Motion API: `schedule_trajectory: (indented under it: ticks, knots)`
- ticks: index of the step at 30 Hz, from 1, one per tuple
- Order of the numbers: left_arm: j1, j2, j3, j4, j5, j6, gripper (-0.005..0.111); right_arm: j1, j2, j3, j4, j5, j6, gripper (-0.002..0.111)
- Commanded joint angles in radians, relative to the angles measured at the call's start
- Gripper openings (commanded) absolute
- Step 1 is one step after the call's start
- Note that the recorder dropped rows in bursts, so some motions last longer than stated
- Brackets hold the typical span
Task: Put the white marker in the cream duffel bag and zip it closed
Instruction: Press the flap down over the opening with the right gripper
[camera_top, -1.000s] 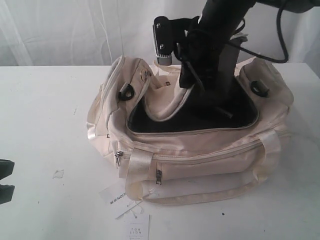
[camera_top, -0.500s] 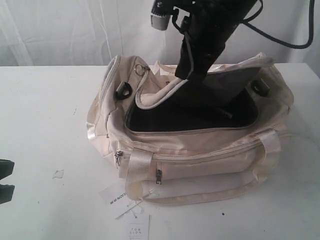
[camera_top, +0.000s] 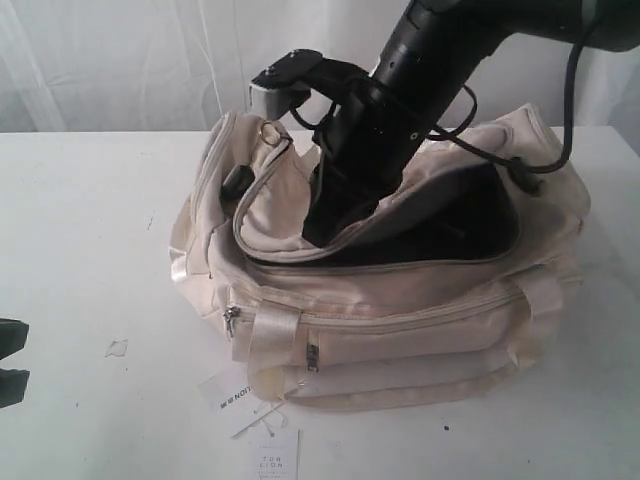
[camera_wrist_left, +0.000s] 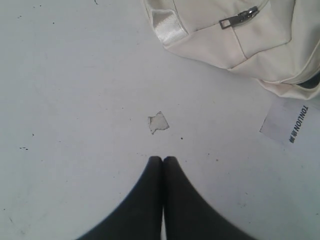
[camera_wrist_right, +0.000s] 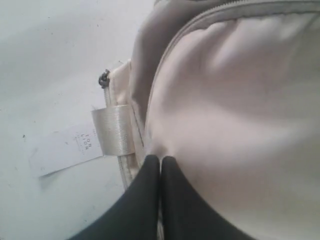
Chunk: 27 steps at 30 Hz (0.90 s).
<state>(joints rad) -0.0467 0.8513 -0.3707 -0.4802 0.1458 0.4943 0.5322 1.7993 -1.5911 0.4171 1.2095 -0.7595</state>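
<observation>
The cream duffel bag (camera_top: 400, 320) lies in the middle of the white table, its top partly open on dark lining (camera_top: 470, 215). My right gripper (camera_wrist_right: 160, 158) is shut, and cream flap fabric (camera_wrist_right: 235, 100) puckers at its tips. In the exterior view that arm comes down from above to the flap's edge (camera_top: 290, 250) near the bag's left end. My left gripper (camera_wrist_left: 162, 159) is shut on nothing and hovers over bare table left of the bag (camera_wrist_left: 225, 30). The white marker shows faintly inside the bag's dark opening.
Two white paper hang tags (camera_top: 232, 395) (camera_top: 272, 455) lie on the table in front of the bag. A small pale scrap (camera_wrist_left: 158, 122) lies just ahead of the left gripper. A black cable (camera_top: 560, 100) loops above the bag's right end.
The right arm has swung left, pulling the flap with it. The flap now covers more of the opening, and the bag has shifted slightly. The left gripper has not moved.
</observation>
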Motion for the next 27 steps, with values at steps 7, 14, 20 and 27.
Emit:
schedule_trajectory:
  ticks: [7,14,20,27]
  knots:
    - [-0.005,-0.001,0.008,-0.016,0.002,-0.008,0.000,0.019,-0.011,0.059,0.031,0.012,0.197,0.024]
    - [-0.005,-0.001,0.008,-0.016,-0.011,-0.008,0.000,0.019,-0.011,0.057,0.024,0.012,0.251,0.038]
    - [-0.005,-0.001,0.001,-0.016,-0.065,-0.025,0.000,-0.041,-0.015,0.055,-0.053,-0.084,0.463,0.038]
    - [-0.005,0.014,-0.218,-0.027,0.090,-0.107,0.000,-0.222,-0.015,0.053,-0.049,-0.129,0.610,0.031]
